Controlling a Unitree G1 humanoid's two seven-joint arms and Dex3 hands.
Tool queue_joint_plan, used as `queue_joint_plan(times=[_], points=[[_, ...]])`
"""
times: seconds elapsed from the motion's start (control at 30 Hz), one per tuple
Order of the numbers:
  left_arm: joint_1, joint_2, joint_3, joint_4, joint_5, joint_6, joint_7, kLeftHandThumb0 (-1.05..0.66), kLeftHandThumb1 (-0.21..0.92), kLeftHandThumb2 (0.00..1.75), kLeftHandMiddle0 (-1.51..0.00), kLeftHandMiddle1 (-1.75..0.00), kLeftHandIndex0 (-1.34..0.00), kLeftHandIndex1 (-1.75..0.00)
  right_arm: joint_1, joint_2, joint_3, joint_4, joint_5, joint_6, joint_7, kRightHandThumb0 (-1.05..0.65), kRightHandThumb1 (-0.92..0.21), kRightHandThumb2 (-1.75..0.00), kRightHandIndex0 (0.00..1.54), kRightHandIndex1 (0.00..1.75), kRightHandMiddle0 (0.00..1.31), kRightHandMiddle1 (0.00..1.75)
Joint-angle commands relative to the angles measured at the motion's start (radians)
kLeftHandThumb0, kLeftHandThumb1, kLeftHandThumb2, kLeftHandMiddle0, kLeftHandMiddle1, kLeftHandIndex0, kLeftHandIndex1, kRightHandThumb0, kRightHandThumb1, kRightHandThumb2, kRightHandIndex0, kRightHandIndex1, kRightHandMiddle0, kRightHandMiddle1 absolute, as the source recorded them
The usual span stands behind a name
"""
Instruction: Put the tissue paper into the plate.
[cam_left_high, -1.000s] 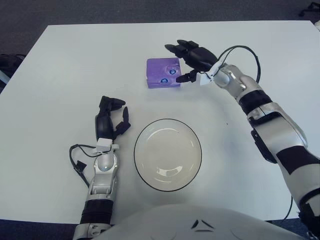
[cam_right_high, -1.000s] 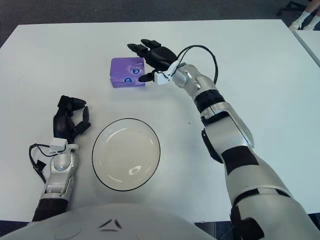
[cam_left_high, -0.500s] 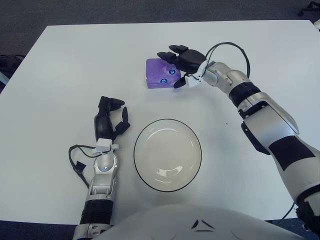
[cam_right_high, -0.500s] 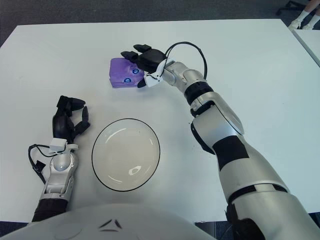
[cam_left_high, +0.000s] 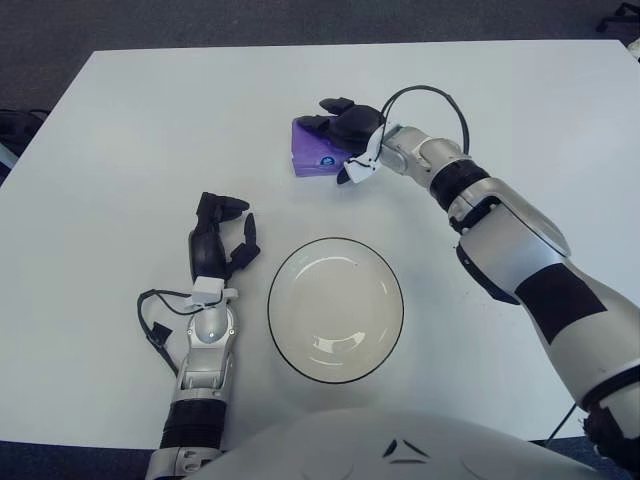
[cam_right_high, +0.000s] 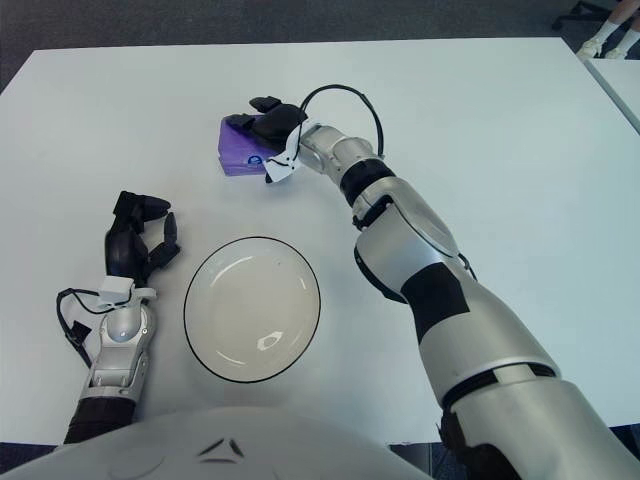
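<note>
Left hand (cam_left_high: 222, 238) shows on the white table (cam_left_high: 120, 150), just left of the plate (cam_left_high: 335, 309). Its dark fingers are loosely curled and apart from one another, with nothing between them. Forearm runs back toward the robot's body, a black cable looped at the wrist.

Plate: round, white inside, dark rim, sitting near the table's front edge, directly before the robot. Nothing lies in it.

Tissue paper (cam_left_high: 316, 150): a purple pack with small blue-and-white marks on its near side. It lies flat on the table, beyond the plate and well apart from it, roughly above the plate's centre line in the view. Shape is a squat rectangle; its long axis appears to run left to right across the table, turned very slightly so that the left end sits a touch farther from the robot. Only the left half of the pack is visible.

Right hand (cam_left_high: 345, 130) is on the pack's right half, arm reaching in from the right. Two dark fingers lie over the top of the pack and the thumb drops down along the near right edge. Fingers wide open at the pack; the hand is not closed on it. Pack bottom appears to be on the table.
</note>
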Motion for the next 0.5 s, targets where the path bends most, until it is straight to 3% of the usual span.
queue_joint_plan(times=[0.0,0.47], points=[[0.096,-0.013,-0.004,0.102,0.008,0.044,-0.004,-0.38,0.68,0.86,-0.54,-1.75,-0.34,-1.75,-0.026,0.021,0.019,0.013,-0.014,0.014,0.003,-1.05,-0.71,-0.36,0.0,0.0,0.0,0.0],[0.092,-0.018,-0.008,0.102,0.007,0.052,-0.004,-0.38,0.69,0.85,-0.57,-1.72,-0.33,-1.75,-0.074,0.101,0.047,0.04,-0.01,0.09,0.065,-1.05,-0.72,-0.36,0.0,0.0,0.0,0.0]])
